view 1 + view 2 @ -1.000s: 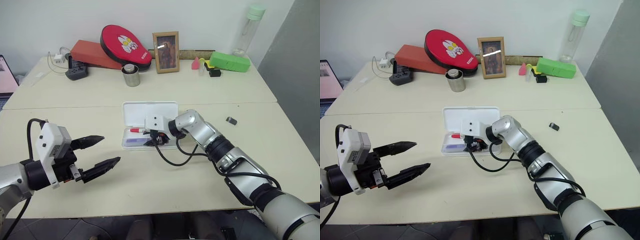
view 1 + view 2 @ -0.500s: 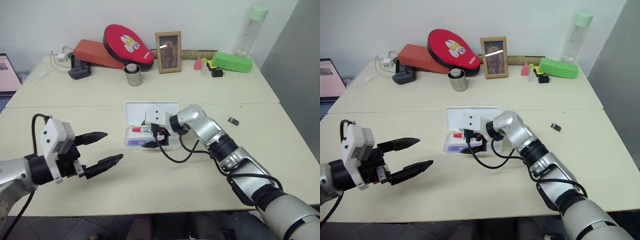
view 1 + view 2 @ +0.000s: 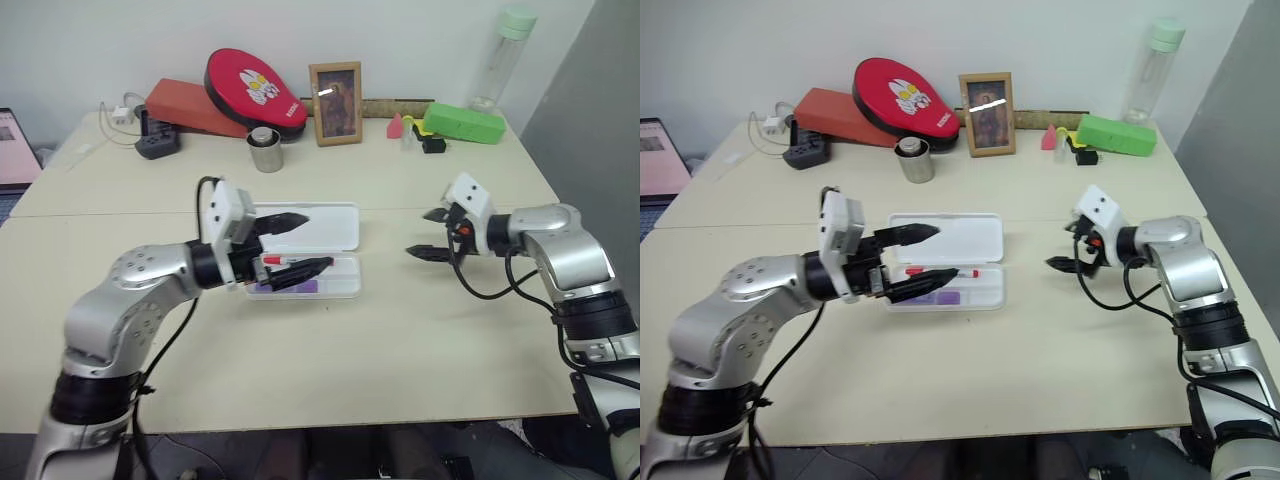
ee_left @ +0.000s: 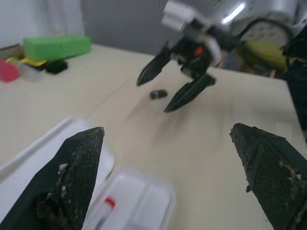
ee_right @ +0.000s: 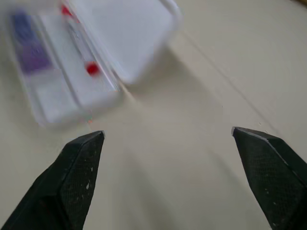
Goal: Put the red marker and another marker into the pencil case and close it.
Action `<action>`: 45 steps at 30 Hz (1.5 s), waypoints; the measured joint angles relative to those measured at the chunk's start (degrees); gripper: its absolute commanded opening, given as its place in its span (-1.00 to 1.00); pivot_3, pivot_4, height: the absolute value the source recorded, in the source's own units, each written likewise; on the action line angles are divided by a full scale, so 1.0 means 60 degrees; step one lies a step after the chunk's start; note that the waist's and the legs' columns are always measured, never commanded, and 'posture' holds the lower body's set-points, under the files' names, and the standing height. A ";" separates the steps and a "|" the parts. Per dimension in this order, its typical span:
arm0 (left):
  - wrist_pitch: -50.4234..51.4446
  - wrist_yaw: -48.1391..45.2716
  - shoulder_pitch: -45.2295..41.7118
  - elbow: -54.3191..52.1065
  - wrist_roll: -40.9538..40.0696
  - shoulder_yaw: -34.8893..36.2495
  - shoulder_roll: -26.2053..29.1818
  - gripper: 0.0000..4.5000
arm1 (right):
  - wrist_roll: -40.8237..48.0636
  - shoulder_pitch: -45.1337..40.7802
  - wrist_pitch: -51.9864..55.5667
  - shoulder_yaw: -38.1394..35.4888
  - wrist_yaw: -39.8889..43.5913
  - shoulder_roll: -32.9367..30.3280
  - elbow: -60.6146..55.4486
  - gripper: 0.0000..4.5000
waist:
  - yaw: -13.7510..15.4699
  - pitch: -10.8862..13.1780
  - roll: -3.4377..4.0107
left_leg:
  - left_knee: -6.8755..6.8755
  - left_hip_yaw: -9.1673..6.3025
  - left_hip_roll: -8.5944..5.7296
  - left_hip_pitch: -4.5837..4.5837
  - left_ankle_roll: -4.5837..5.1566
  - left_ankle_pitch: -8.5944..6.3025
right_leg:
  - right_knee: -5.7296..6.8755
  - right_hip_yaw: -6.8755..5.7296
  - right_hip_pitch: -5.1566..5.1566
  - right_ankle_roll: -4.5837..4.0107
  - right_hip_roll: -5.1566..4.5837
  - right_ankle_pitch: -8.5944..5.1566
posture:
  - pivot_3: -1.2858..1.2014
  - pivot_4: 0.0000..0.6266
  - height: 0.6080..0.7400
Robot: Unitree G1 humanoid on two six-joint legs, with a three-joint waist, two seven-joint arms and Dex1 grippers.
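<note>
Withdrawn right hand (image 3: 428, 233), case (image 3: 335, 228) unblocked

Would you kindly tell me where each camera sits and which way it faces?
Left and right eye views: head stereo pair, looking down over the table at the open pencil case; both arms show.
Left wrist view: looks across the table past its own open left tool at the right tool.
Right wrist view: looks between its own open tool's fingers at the pencil case holding the red marker, which all views share.
</note>
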 measured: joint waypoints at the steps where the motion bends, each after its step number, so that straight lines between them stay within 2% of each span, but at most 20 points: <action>1: -0.0083 -0.0095 -0.0163 0.0089 0.0094 -0.0212 -0.0092 1.00 | -0.0066 -0.0003 -0.0212 0.0025 -0.0072 -0.0043 0.0507 0.99 | -0.0046 0.0000 0.0001 | -0.0001 0.0011 0.0003 0.0001 0.0000 0.0000 | 0.0003 0.0017 -0.0006 0.0000 0.0000 0.0000 | 0.03 -0.52 1.00; 6: -0.0448 -0.0394 -0.0974 0.0793 0.0462 -0.0909 -0.0883 1.00 | -0.0576 -0.0755 -0.1570 0.0099 -0.0259 -0.0098 0.3178 0.99 | -0.0107 0.0002 0.0004 | 0.0000 0.0016 0.0010 0.0004 -0.0001 0.0002 | 0.0005 0.0023 -0.0008 0.0000 0.0004 0.0001 | 0.03 -0.52 1.00; 11: -0.0596 -0.0603 -0.1056 0.0882 0.0555 -0.1105 -0.1024 1.00 | -0.0837 -0.1750 -0.2687 0.0087 -0.0485 0.0026 0.5327 0.99 | -0.0082 0.0002 0.0004 | 0.0003 0.0019 0.0006 0.0000 -0.0005 0.0004 | -0.0003 0.0026 -0.0004 0.0001 0.0000 0.0000 | 0.03 -0.52 1.00; 15: -0.0628 -0.0604 -0.1056 0.1003 0.0666 -0.1143 -0.1116 1.00 | -0.0965 -0.2143 -0.3011 0.0080 -0.0498 0.0188 0.6304 0.99 | -0.0052 0.0002 0.0004 | 0.0004 0.0017 0.0005 -0.0002 -0.0009 0.0006 | -0.0002 0.0025 -0.0004 0.0001 -0.0002 0.0000 | 0.03 -0.52 1.00; 18: -0.0692 -0.0606 -0.1055 0.1004 0.0707 -0.1146 -0.1168 1.00 | -0.1183 -0.2261 -0.3024 0.0164 -0.0523 0.0198 0.6861 0.78 | -0.0009 0.0002 0.0004 | 0.0004 0.0016 0.0006 -0.0003 -0.0012 0.0008 | -0.0004 0.0024 -0.0004 0.0001 -0.0002 0.0000 | 0.03 -0.52 1.00; 25: -0.0775 -0.0602 -0.1048 0.1006 0.0756 -0.1144 -0.1172 1.00 | -0.1483 -0.2688 -0.3251 0.0228 -0.0610 0.0324 0.7813 0.07 | 0.0015 0.0002 0.0004 | 0.0010 0.0019 0.0003 0.0005 -0.0013 0.0009 | -0.0001 0.0029 0.0005 0.0003 -0.0004 0.0002 | 0.03 -0.52 1.00; 28: -0.0780 -0.0597 -0.1046 0.1006 0.0767 -0.1144 -0.1172 1.00 | -0.1487 -0.2756 -0.3380 0.0210 -0.0641 0.0372 0.7977 -0.29 | 0.0015 0.0002 0.0004 | 0.0010 0.0019 0.0003 0.0005 -0.0014 0.0009 | -0.0001 0.0030 0.0005 0.0003 -0.0005 0.0002 | 0.03 -0.52 1.00; 34: -0.0806 -0.0615 -0.1046 0.1012 0.0849 -0.1143 -0.1164 1.00 | -0.1502 -0.2807 -0.3415 0.0206 -0.0655 0.0386 0.8043 -0.84 | 0.0014 0.0002 0.0004 | 0.0010 0.0019 0.0003 0.0004 -0.0014 0.0009 | 0.0000 0.0028 0.0004 0.0003 -0.0005 0.0002 | 0.03 -0.52 1.00; 38: -0.0832 -0.0804 -0.1013 0.1150 0.0886 -0.1069 -0.0911 1.00 | -0.1471 -0.2757 -0.3444 0.0136 -0.0489 0.0377 0.7787 -0.86 | -0.0001 0.0003 0.0005 | 0.0007 0.0020 0.0005 0.0004 -0.0014 0.0009 | 0.0001 0.0031 -0.0002 0.0003 -0.0003 0.0002 | 0.03 -0.52 1.00; 42: -0.0822 -0.1029 -0.0813 0.1115 0.0874 -0.0865 -0.0478 1.00 | -0.1090 -0.2378 -0.3410 0.0002 0.0151 0.0346 0.6298 -0.86 | -0.0022 0.0003 0.0006 | 0.0003 0.0019 0.0009 0.0003 -0.0014 0.0009 | -0.0001 0.0031 -0.0004 0.0003 -0.0001 0.0001 | 0.03 -0.52 1.00; 45: -0.0760 -0.1416 0.0015 0.0898 0.0765 -0.0435 0.0354 1.00 | -0.0277 -0.1280 -0.2640 -0.0028 0.0987 0.0475 0.2972 -0.86 | -0.0053 0.0004 0.0008 | -0.0005 -0.0015 0.0027 0.0003 -0.0012 0.0007 | -0.0002 0.0035 -0.0011 0.0004 -0.0002 0.0001 | 0.03 -0.52 1.00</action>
